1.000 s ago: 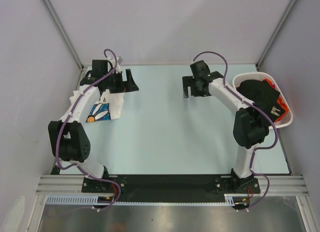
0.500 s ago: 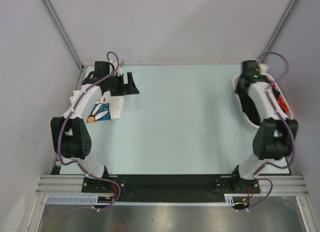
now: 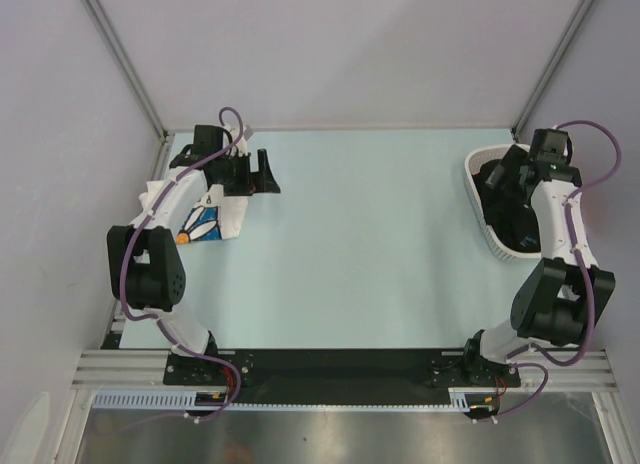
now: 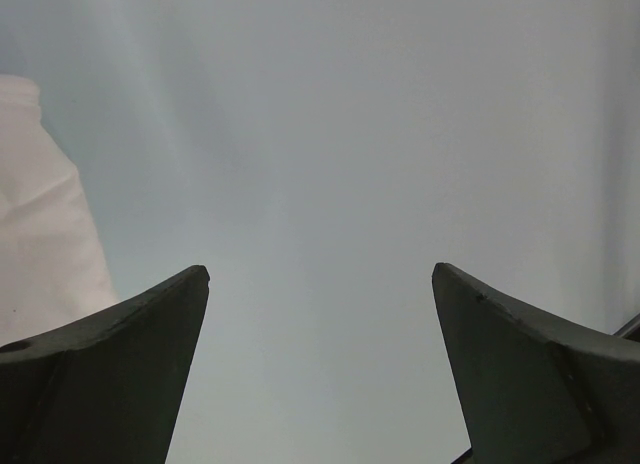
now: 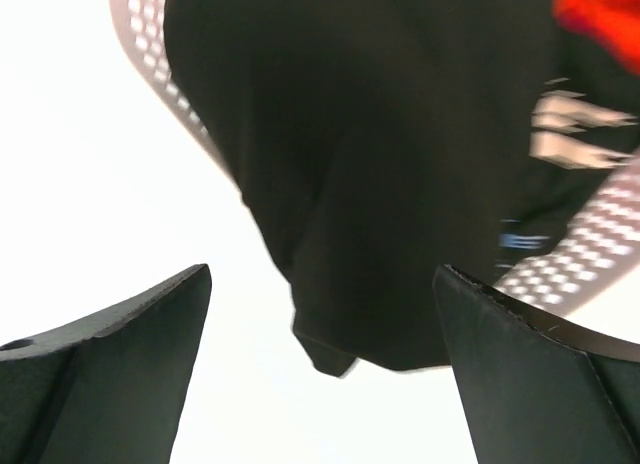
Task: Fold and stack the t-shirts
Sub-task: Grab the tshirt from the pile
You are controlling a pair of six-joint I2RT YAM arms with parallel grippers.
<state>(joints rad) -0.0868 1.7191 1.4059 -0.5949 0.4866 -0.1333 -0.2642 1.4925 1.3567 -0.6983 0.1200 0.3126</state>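
Note:
A folded white t-shirt point(image 3: 212, 220) with a blue and orange flower print lies at the table's left edge; its plain white edge point(image 4: 40, 224) shows in the left wrist view. My left gripper point(image 3: 260, 174) point(image 4: 320, 274) hovers open just right of it over bare table, holding nothing. At the right, a black t-shirt point(image 3: 515, 212) point(image 5: 380, 154) spills over the rim of the white slotted basket point(image 3: 480, 212) point(image 5: 150, 39), with a dark printed tee point(image 5: 570, 134) and an orange one point(image 5: 600, 9) beside it. My right gripper point(image 3: 505, 174) point(image 5: 320, 274) hangs open above the black t-shirt's drooping edge.
The pale blue table point(image 3: 360, 244) runs between the two arms. Grey walls and metal frame posts point(image 3: 125, 59) close in the back and sides. The basket sits tight against the right edge of the table.
My right arm has swung from the table's back middle over to the basket at the right. The left gripper has shifted only slightly beside the white t-shirt.

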